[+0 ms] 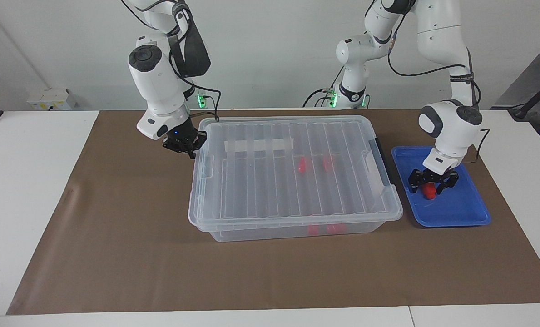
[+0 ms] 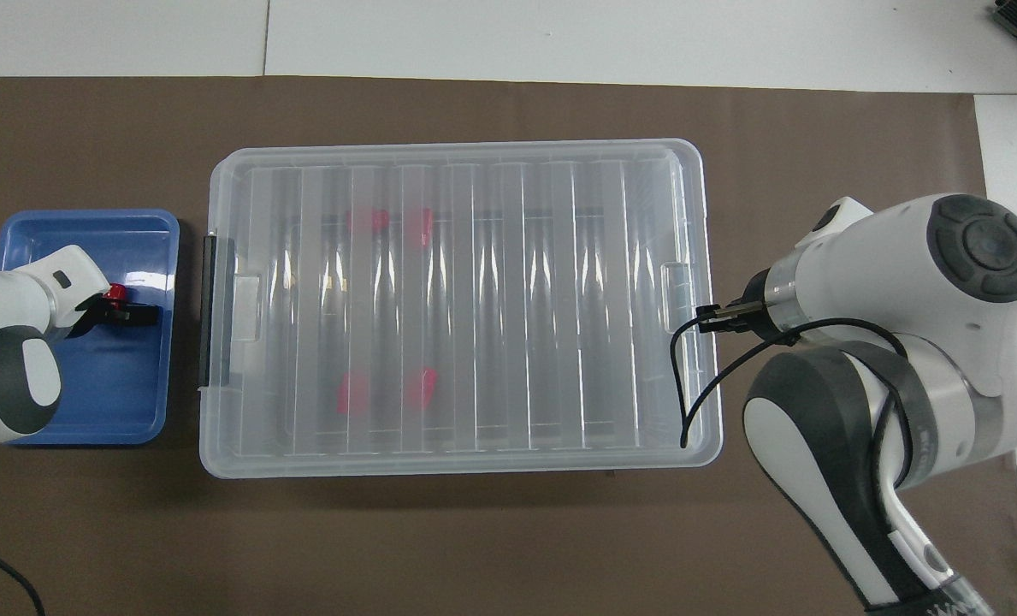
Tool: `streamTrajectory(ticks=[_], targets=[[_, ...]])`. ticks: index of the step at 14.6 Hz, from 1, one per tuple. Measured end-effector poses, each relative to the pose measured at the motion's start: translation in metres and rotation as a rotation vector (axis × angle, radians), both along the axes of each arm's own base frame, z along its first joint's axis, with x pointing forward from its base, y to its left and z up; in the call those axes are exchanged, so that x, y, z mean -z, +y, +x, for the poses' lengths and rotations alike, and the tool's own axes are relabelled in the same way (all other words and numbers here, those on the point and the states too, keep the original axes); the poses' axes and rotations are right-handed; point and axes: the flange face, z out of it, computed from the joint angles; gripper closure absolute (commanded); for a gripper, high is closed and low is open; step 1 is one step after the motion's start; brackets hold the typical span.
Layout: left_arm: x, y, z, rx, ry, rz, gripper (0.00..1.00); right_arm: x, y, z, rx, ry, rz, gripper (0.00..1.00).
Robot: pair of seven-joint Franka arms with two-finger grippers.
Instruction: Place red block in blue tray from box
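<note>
The red block [image 1: 429, 192] lies in the blue tray [image 1: 456, 213] at the left arm's end of the table. My left gripper [image 1: 433, 182] hangs just over it, open, its fingers spread to either side of the block. In the overhead view the block [image 2: 115, 293] shows beside the left gripper [image 2: 127, 310] in the tray [image 2: 132, 239]. The box [image 1: 260, 190] stands mid-table with its ribbed clear lid on. My right gripper [image 1: 190, 147] is at the lid's rim at the right arm's end, also in the overhead view [image 2: 713, 319].
More red blocks [image 1: 301, 164] show blurred through the lid [image 2: 559, 299]. A black latch [image 1: 381, 159] is on the box's side toward the tray, and a white tape strip [image 1: 258, 145] is on the lid. Brown paper [image 1: 115, 254] covers the table.
</note>
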Motion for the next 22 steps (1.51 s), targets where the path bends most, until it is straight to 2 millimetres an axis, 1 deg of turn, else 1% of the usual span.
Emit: streamTrajectory(ticks=[2, 4, 5, 7, 8, 9, 10, 12, 14, 15, 17, 18, 20, 21, 22], targets=[[0.0, -0.001, 0.0, 0.001, 0.0, 0.0, 0.0, 0.0, -0.002, 0.001, 0.004, 0.0, 0.0, 1.0], [-0.001, -0.001, 0.001, 0.002, 0.003, -0.001, 0.0, -0.002, -0.009, 0.002, 0.019, -0.004, 0.002, 1.0], [-0.003, -0.002, 0.002, 0.004, 0.011, -0.002, 0.0, -0.005, -0.016, 0.003, 0.03, -0.008, 0.002, 1.0], [-0.014, -0.003, 0.01, 0.008, 0.049, -0.009, 0.0, -0.012, -0.033, 0.003, 0.06, -0.008, 0.001, 1.0], [-0.025, -0.003, 0.016, 0.011, 0.067, -0.012, 0.0, -0.018, -0.045, 0.002, 0.081, -0.012, 0.001, 0.83], [-0.036, -0.004, 0.021, 0.013, 0.076, -0.014, 0.0, -0.024, -0.057, 0.002, 0.103, -0.019, 0.002, 0.39], [-0.048, -0.005, 0.024, 0.017, 0.083, -0.014, 0.0, -0.03, -0.068, 0.001, 0.123, -0.024, 0.002, 0.01], [-0.073, -0.009, 0.029, 0.025, 0.103, -0.015, 0.0, -0.041, -0.087, 0.001, 0.155, -0.021, 0.001, 0.0], [-0.103, -0.015, 0.032, 0.036, 0.124, -0.016, 0.0, -0.054, -0.101, 0.002, 0.177, -0.017, -0.004, 0.0], [-0.12, -0.02, 0.033, 0.044, 0.124, -0.014, 0.0, -0.062, -0.106, 0.003, 0.18, -0.018, -0.019, 0.0], [-0.16, -0.038, 0.03, 0.067, 0.117, -0.009, 0.0, -0.082, -0.111, 0.004, 0.172, -0.03, -0.06, 0.0], [-0.183, -0.049, 0.025, 0.07, 0.113, -0.008, 0.0, -0.093, -0.111, 0.005, 0.169, -0.041, -0.066, 0.0], [-0.233, -0.07, 0.009, 0.043, 0.101, -0.008, 0.0, -0.113, -0.109, 0.006, 0.165, -0.063, -0.065, 0.0], [-0.255, -0.079, -0.002, 0.019, 0.094, -0.009, 0.0, -0.121, -0.108, 0.006, 0.164, -0.065, -0.065, 0.0], [-0.27, -0.085, -0.011, 0.001, 0.088, -0.009, 0.0, -0.131, -0.108, 0.006, 0.164, -0.061, -0.065, 0.0]])
